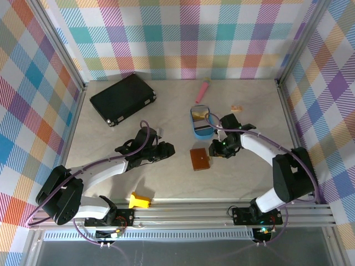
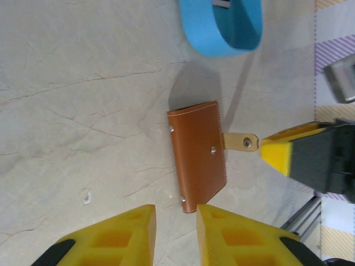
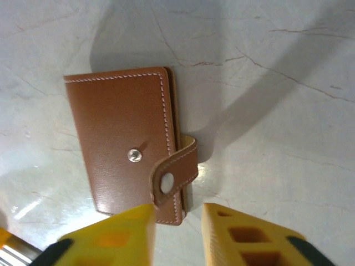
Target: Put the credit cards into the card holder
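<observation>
Card holder folded on the table between the grippers, snap tab unfastened (cards inside or not: cannot tell). Left gripper just beside it, jaws narrowly parted, empty; right gripper likewise. Seems near done; leaves snapping the tab.

Two arms of matching build: white shells, black joints, yellow fingers.
The left arm, based at 7 o'clock in the top view, and the right arm, based at 5 o'clock, each have white links between rounded black housings, with a purple cable along each. The left gripper and right gripper have blocky yellow fingers with moulded rectangular recesses and black roots.
</observation>
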Controlling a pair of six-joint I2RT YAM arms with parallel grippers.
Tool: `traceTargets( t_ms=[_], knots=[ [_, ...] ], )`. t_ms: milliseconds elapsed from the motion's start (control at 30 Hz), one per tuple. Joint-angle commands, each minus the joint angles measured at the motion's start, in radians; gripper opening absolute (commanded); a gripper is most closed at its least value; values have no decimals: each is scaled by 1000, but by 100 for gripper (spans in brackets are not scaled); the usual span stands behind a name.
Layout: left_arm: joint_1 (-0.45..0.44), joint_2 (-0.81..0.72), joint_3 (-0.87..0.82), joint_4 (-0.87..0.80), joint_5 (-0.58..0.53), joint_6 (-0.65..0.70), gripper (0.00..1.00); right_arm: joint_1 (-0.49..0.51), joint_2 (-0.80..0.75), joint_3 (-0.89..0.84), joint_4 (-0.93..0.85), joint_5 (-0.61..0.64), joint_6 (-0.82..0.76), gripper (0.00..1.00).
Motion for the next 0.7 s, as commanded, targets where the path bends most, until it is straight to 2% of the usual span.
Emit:
traceTargets(
  t_ms=[0, 133, 300, 467, 667],
  knots=[
    [6, -39, -9, -62, -25, 52, 29, -12, -75, 15, -49, 30, -1, 39],
    [6, -75, -24, -75, -32, 90, 33, -12, -159, 28, -79, 45, 4, 46],
    [4, -89, -65, 14, 5, 85, 34, 30, -204, 27, -43, -42, 2, 50],
    [-23, -35, -70, 91, 27, 54, 34, 172, -90, 90, -55, 10, 34, 49],
    [-32, -25, -73, 114, -5, 21, 33, 217, 55, 148, -33, 31, 111, 45]
  ],
)
